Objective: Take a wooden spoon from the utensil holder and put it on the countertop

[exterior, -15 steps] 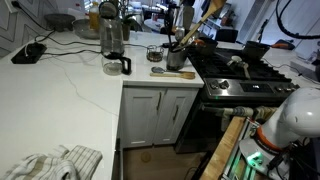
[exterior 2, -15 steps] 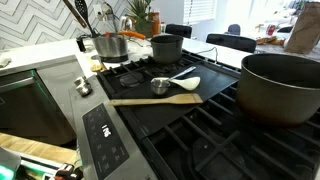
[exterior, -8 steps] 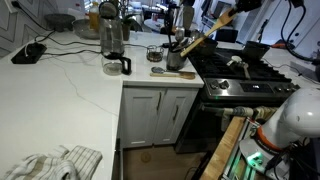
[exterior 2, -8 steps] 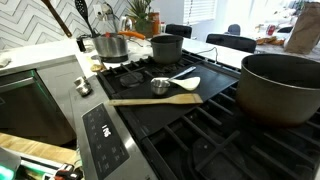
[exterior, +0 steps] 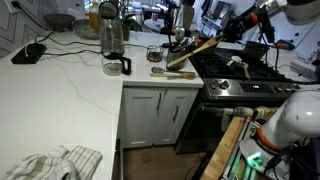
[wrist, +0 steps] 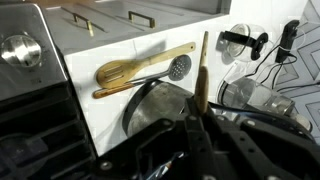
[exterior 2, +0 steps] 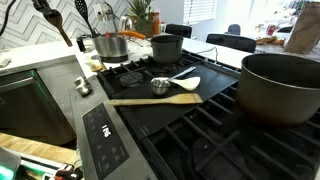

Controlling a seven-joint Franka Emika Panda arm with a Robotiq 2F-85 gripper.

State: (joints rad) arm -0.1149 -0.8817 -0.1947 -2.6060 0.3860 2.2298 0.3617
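End effector clamped on wooden spoon. Spoon tilted, low end at utensil holder on table; can't tell if it's clear of the holder.

The bench holds one carafe, one glass jar and one utensil holder. Two dark pots are visible.

This is a home kitchen. A white veined worktop runs above white cabinet doors beside a black gas stove with knobs. Pots sit on the burners, and zigzag tiles cover the wall.
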